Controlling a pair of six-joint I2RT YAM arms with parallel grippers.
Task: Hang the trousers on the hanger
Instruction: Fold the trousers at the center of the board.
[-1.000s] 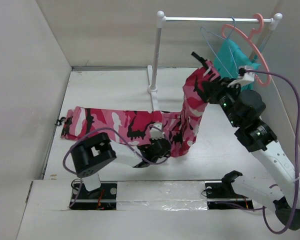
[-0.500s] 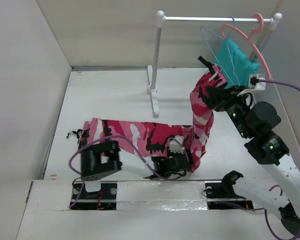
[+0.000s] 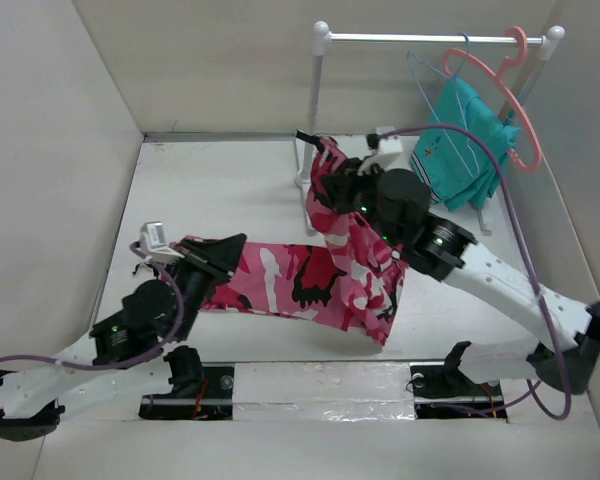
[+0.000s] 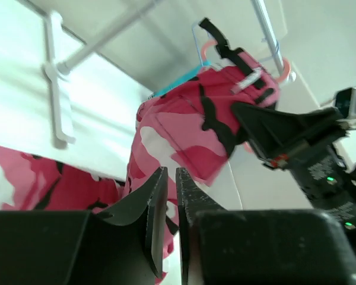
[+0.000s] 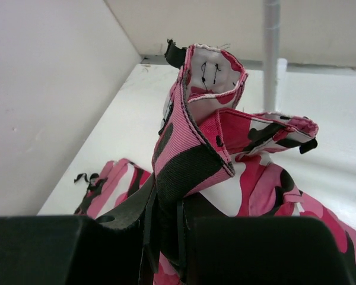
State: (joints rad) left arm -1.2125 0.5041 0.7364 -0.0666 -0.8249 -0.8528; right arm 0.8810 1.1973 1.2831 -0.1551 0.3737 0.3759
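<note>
Swung leftward: right claw [image 3: 332, 172] to 12 o'clock, left claw [image 3: 218, 252] to 9.
Top: camouflage cloth trousers [image 3: 300, 280] draped across tabletop [image 3: 210, 190]; thin wire hanger [image 3: 427, 65] on rail, 1 o'clock.
Left wrist: left claw pinched near-closed, empty.
Right wrist: right claw clamps folded waistband.

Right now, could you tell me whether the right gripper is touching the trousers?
Touching. The right wrist view shows the trousers pinched between the closed fingers of the right gripper, with the waistband standing up above them.
</note>
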